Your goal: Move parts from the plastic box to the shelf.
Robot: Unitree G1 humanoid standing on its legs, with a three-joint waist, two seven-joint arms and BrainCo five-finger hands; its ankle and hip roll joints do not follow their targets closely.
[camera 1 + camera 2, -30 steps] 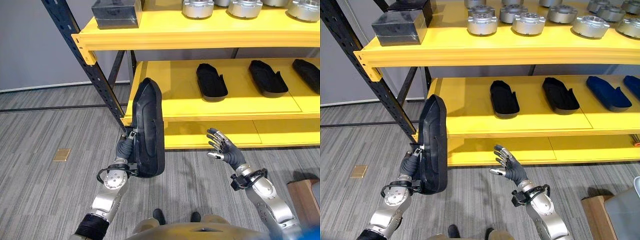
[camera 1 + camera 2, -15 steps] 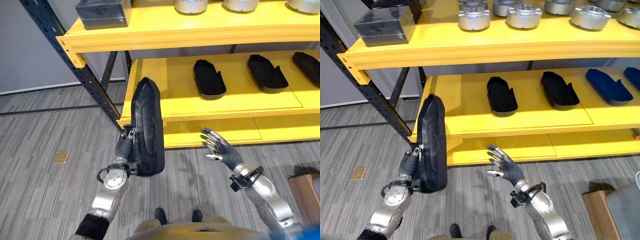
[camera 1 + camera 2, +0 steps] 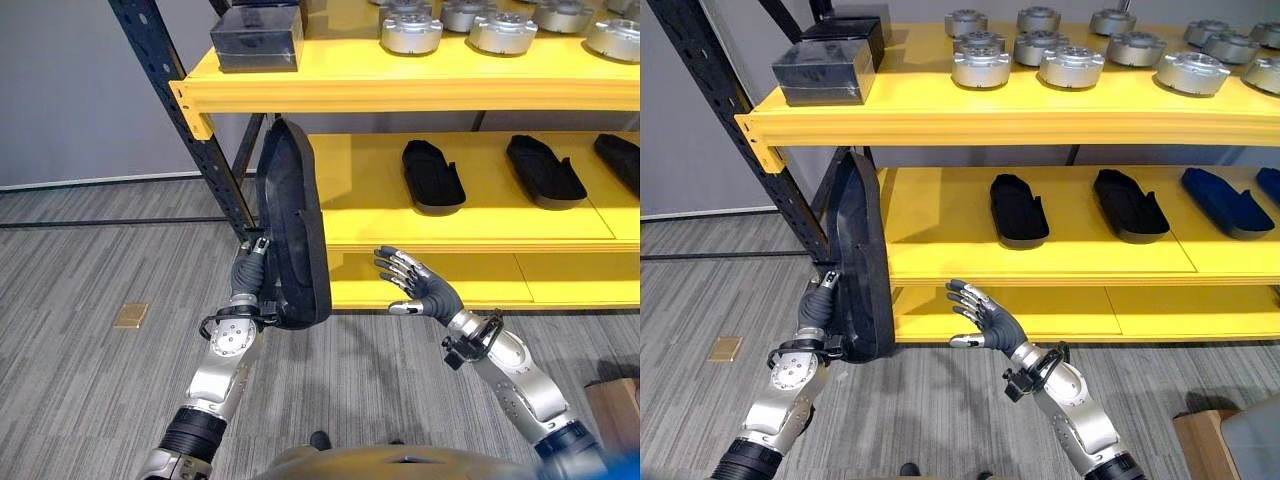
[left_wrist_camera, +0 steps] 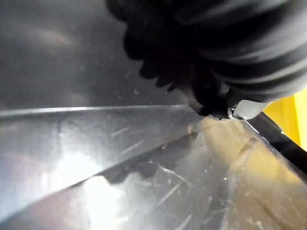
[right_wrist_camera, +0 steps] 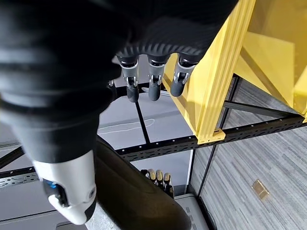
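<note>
Along the upper shelf [image 3: 1040,112] stood a row of round silver metal parts [image 3: 1072,67], with two dark blocks [image 3: 826,71] at its left end by the black perforated upright [image 3: 730,118]. On the lower shelf [image 3: 940,250] lay two black shoe-shaped parts [image 3: 1019,210] spaced well apart toward the middle and right, and two blue ones [image 3: 1226,203] further right. The left end of that lower shelf, between the upright and the nearest black part, lay bare and open. Below it ran a lower yellow panel and grey striped floor [image 3: 700,290], with a small brown square [image 3: 725,348] lying on the floor to the left.

The large black elongated part [image 3: 293,232] stood upright on end just in front of the lower shelf's left corner, its top reaching up near the front edge of the upper shelf and its lower end in the left robot hand [image 3: 248,283]. That robot hand was closed on the part's outer side, holding it. The right robot hand [image 3: 420,290] hovered beside the part, clear of it, in front of the lower shelf's edge, palm turned toward the part, fingers spread wide and holding nothing.
</note>
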